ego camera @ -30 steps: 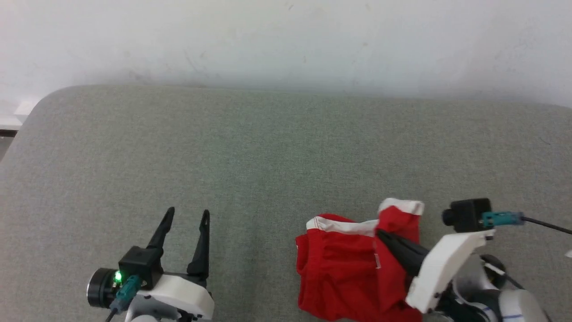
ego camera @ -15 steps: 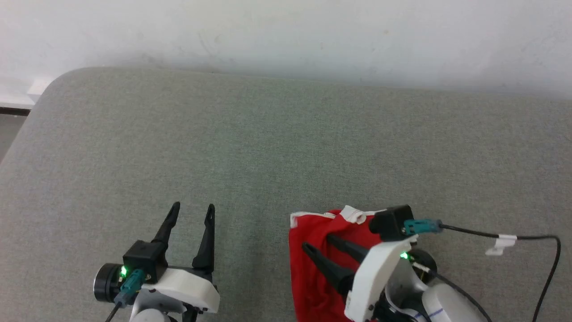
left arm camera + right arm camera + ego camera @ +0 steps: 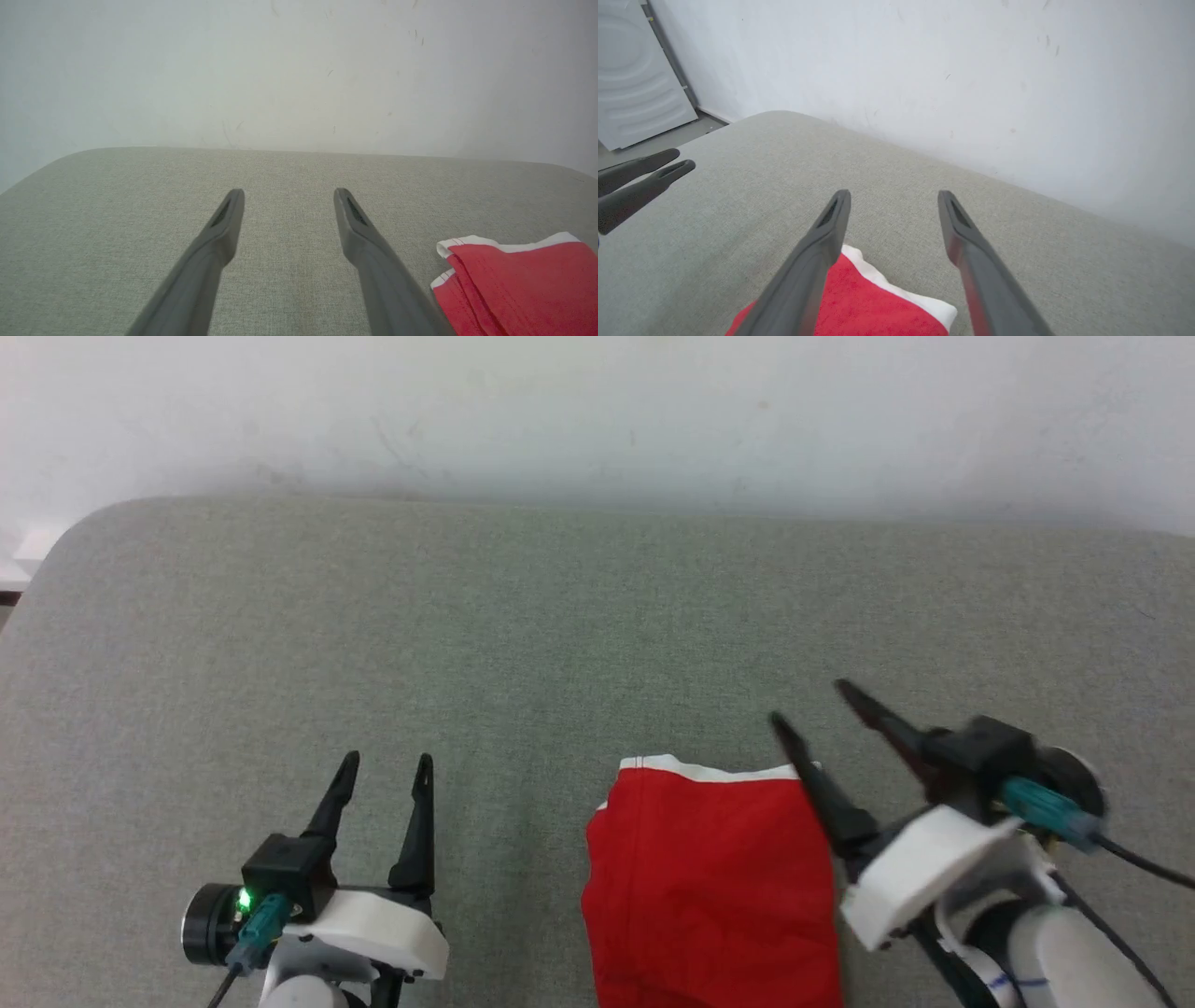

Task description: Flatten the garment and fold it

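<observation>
Two stacked layers, garment corner, left wrist view.

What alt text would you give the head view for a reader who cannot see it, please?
Red shorts with a white band on the far edge lie fairly flat on a grey surface, cut off by the bottom edge. The right gripper is open at their right corner, holding nothing; the left gripper is open, apart to the left.
</observation>
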